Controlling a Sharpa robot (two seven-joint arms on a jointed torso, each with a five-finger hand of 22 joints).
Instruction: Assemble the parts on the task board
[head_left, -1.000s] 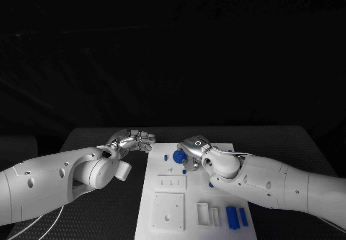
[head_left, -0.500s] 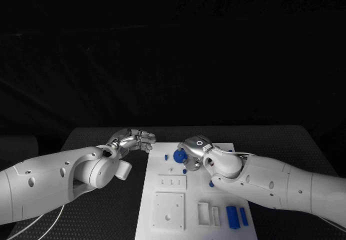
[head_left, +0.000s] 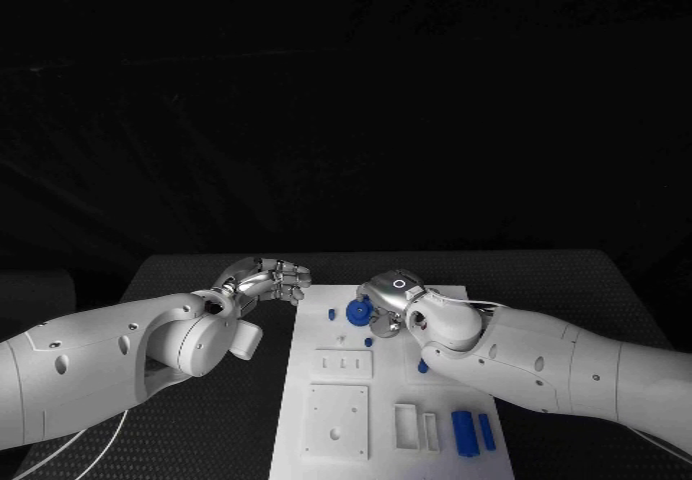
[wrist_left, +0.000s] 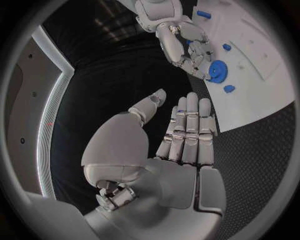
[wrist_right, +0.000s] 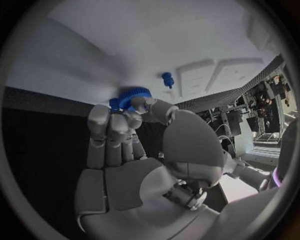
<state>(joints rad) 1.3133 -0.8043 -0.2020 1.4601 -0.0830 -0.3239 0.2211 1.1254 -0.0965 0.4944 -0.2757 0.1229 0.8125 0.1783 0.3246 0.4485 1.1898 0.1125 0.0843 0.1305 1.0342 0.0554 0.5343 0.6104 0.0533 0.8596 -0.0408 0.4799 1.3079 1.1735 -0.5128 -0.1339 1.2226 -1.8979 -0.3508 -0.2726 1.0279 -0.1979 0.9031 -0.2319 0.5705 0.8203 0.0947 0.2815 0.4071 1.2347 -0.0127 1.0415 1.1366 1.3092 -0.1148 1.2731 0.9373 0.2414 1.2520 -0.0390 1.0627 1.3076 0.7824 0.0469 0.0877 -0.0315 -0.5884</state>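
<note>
One white task board (head_left: 335, 420), a flat rectangular plate with a matt surface, lies lengthwise in the middle of the black table (head_left: 188, 440), whose top has a fine woven texture. Two white arms reach in, each ending in a silver metallic hand.

The right hand (head_left: 387, 300) sits over the far end of the board, and its fingertips (wrist_right: 139, 103) close around one blue gear (head_left: 358, 314), a round disc with a toothed rim and a pale centre hole; the gear rests at the board's surface near its far edge. The left wrist view shows the same grasp, the fingers wrapped on the gear's rim (wrist_left: 217, 70).

The left hand (head_left: 268, 280) hovers over the table just beside the board's far left corner, grasping nothing. In its own wrist view its fingers (wrist_left: 189, 131) lie straight and side by side, with the thumb set apart.

Three small blue pegs can be counted near the gear: one just left of it (head_left: 332, 314), one just nearer the robot (head_left: 369, 341), and one half hidden beside the right forearm (head_left: 423, 366). Two blue oblong blocks (head_left: 464, 433) lie side by side at the near right corner, the inner one broader, the outer one slimmer (head_left: 488, 433).

On the board there are also one square white plate with a round hole (head_left: 336, 423), one smaller raised plate with slots (head_left: 343, 364), and two upright rectangular white sockets (head_left: 417, 428)
</note>
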